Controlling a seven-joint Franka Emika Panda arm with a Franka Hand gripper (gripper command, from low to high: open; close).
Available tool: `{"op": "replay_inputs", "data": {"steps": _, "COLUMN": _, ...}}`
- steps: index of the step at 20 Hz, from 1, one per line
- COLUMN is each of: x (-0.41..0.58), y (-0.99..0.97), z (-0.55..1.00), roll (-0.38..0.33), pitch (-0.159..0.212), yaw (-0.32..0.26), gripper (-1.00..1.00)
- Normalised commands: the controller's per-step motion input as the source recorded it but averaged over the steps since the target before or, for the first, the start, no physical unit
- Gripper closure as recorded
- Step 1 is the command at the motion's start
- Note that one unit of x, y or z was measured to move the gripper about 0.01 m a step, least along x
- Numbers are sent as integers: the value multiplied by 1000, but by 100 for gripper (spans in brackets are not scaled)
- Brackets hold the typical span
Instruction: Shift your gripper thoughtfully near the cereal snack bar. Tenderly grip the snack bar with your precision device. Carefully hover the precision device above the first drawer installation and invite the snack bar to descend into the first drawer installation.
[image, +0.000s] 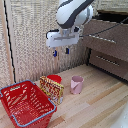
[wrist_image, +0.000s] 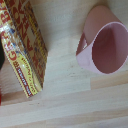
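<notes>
The cereal snack bar (image: 52, 88) is a yellow packet with red edges, standing on edge on the wooden floor between the red basket and the pink cup; it also shows in the wrist view (wrist_image: 24, 47). My gripper (image: 61, 51) hangs well above it, open and empty, with blue-tipped fingers (image: 55, 52) pointing down. The fingers do not show in the wrist view. The top drawer (image: 107, 32) of the dark brown cabinet is pulled open at the exterior view's right, with a thin silver handle.
A red plastic basket (image: 25, 102) stands at the exterior view's left front. A pink cup (image: 76, 84) stands beside the packet and shows in the wrist view (wrist_image: 102, 42). A red bowl (image: 55, 78) sits behind the packet. The lower drawer (image: 110, 62) is shut.
</notes>
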Motion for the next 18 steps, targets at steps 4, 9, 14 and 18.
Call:
{"op": "replay_inputs", "data": {"steps": 4, "x": 79, "y": 660, "z": -374, "roll": -124, "pitch": 32, "yaw": 50, "gripper": -100}}
{"op": "replay_inputs", "data": {"steps": 9, "x": 66, "y": 696, "z": -406, "roll": -153, "pitch": 39, "yaw": 34, "gripper": -100}}
{"op": "replay_inputs", "data": {"steps": 14, "x": 49, "y": 496, "z": -416, "roll": -138, "pitch": 67, "yaw": 59, "gripper": -100}}
{"op": "replay_inputs", "data": {"steps": 18, "x": 29, "y": 296, "z": -409, "roll": -118, "pitch": 83, "yaw": 118, "gripper": -100}}
